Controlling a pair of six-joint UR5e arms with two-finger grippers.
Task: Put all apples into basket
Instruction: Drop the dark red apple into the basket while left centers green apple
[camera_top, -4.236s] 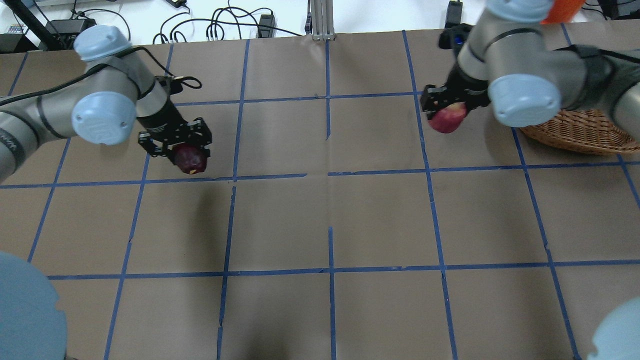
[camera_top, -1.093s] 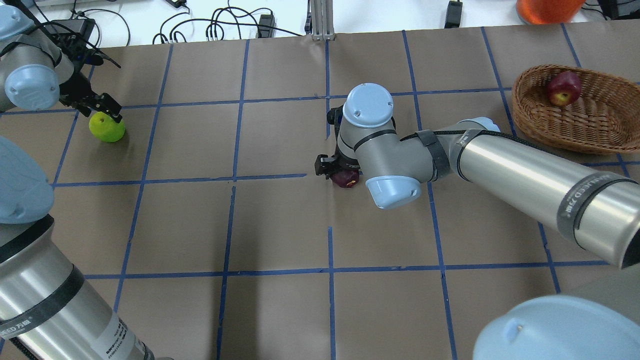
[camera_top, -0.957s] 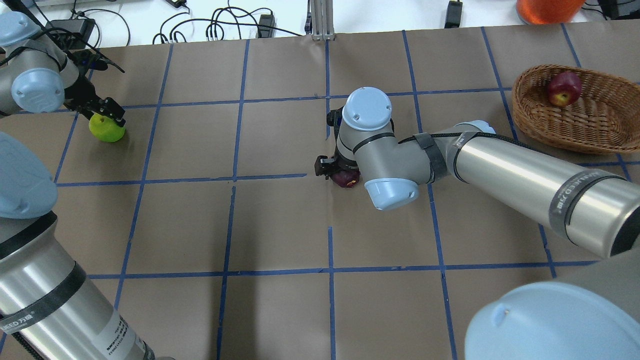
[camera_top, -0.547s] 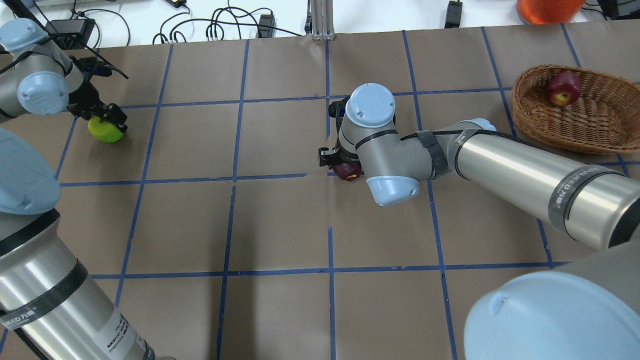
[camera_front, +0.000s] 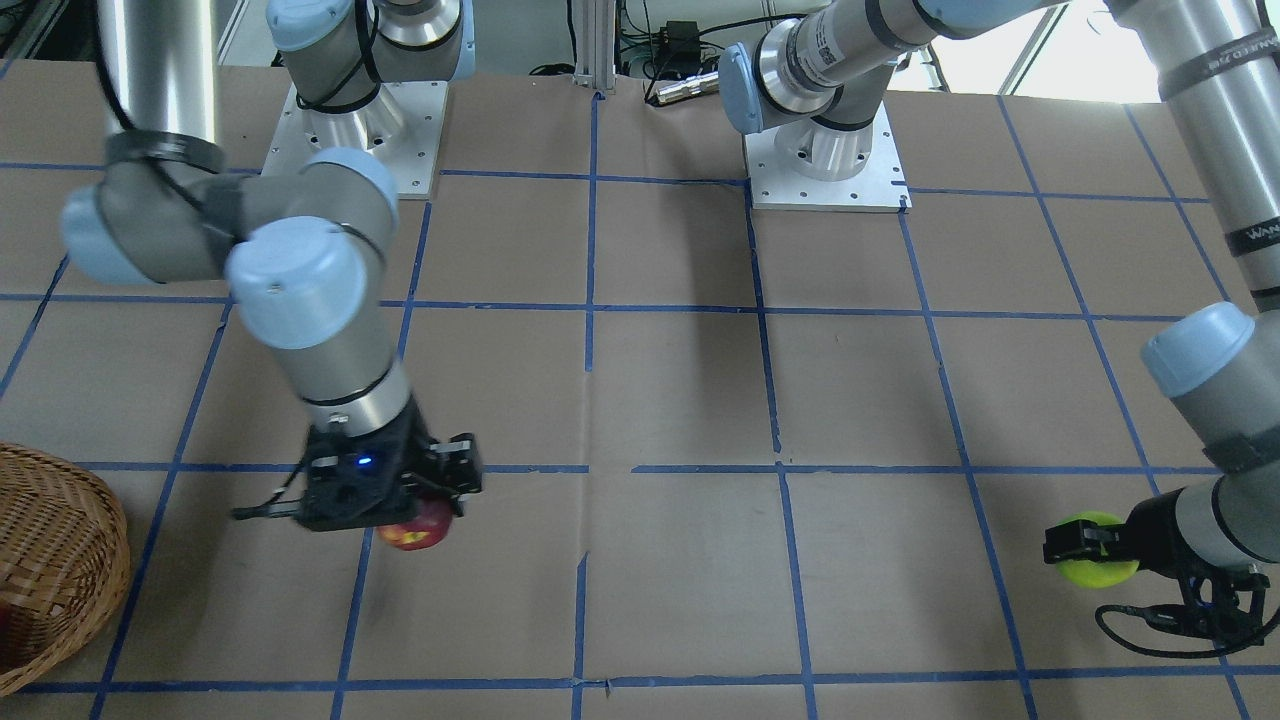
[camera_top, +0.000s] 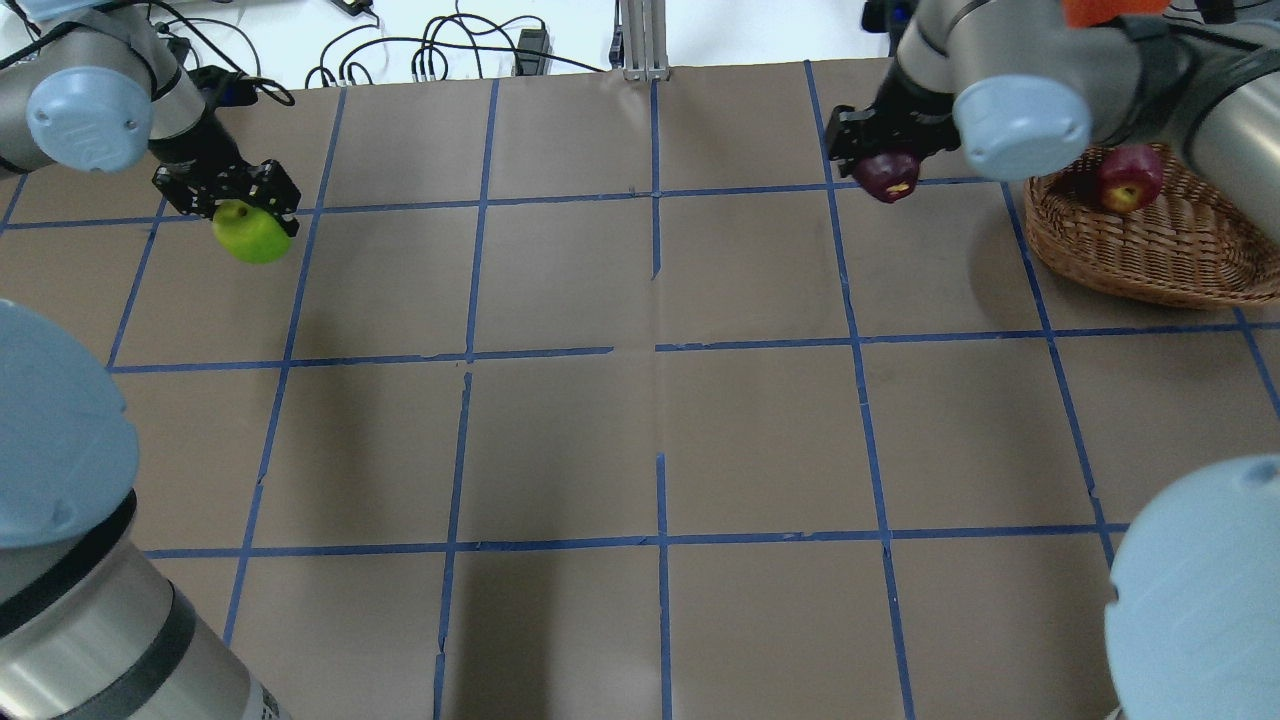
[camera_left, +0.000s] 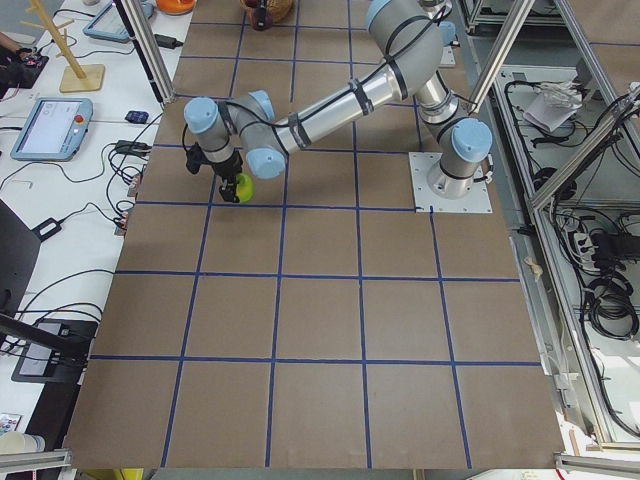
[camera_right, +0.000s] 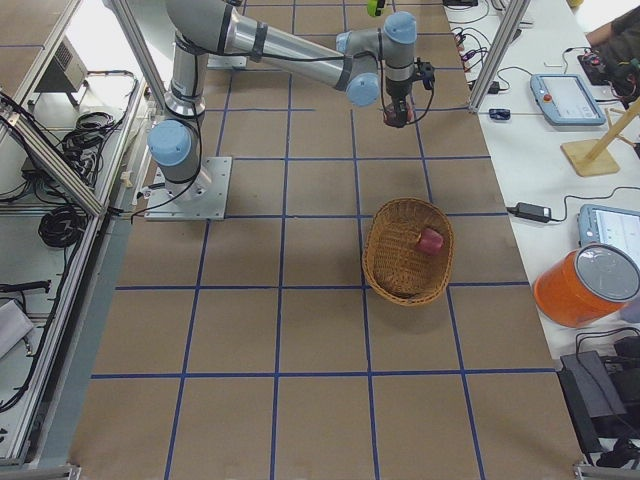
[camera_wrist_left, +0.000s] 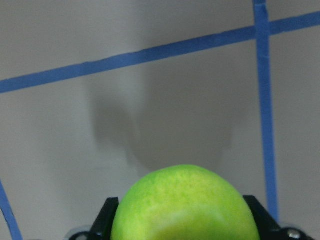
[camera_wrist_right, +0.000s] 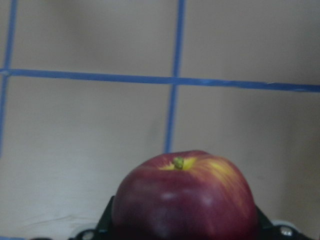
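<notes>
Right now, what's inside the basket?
One red apple lies in the basket, near its wall. In the overhead view the right arm covers the far rim, but the right-side view shows the whole inside: nothing else.

Some markings are partly readable.
A black band (camera_front: 1257, 238) on the left arm (camera_front: 1215, 120) reads "WAN", cut off by the edge.

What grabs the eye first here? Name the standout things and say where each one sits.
Both arms carry fruit: the left gripper is shut on a bright lime green apple at the far left of the table, while the right gripper holds a dark maroon apple just left of the round light brown wicker basket at far right. A red apple with a yellowish patch already lies inside that basket.
</notes>
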